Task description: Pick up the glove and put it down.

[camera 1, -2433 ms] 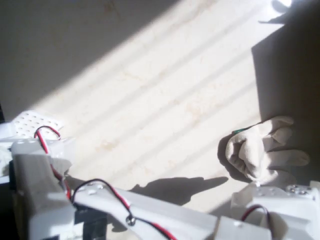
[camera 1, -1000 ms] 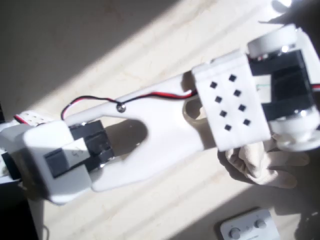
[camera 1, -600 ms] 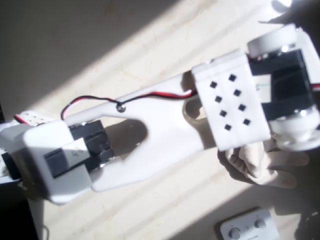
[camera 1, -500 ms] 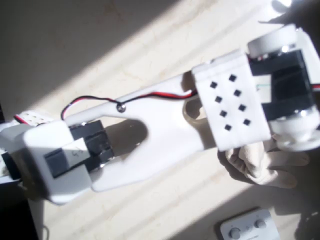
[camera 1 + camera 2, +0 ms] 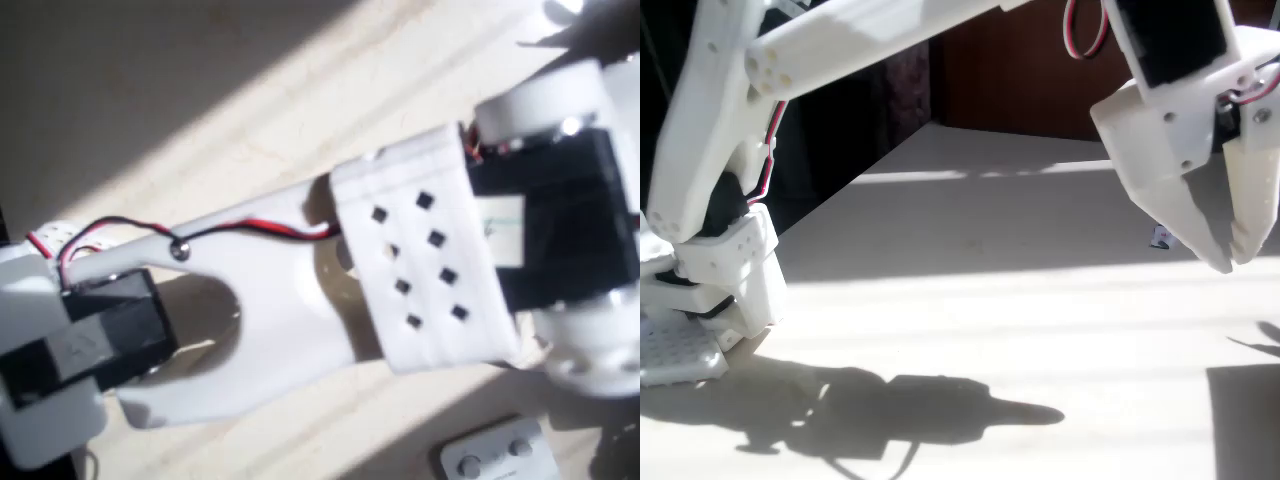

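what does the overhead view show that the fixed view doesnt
The overhead view alone shows a white two-button box at the bottom edge and the perforated plate on top of the arm's wrist. The fixed view alone shows the end effector raised clear of the table, its fingers close together at the tips with nothing between them, plus the arm's base and the arm's shadow on the table. Both show the white arm with its red and black wires and the sunlit pale table.
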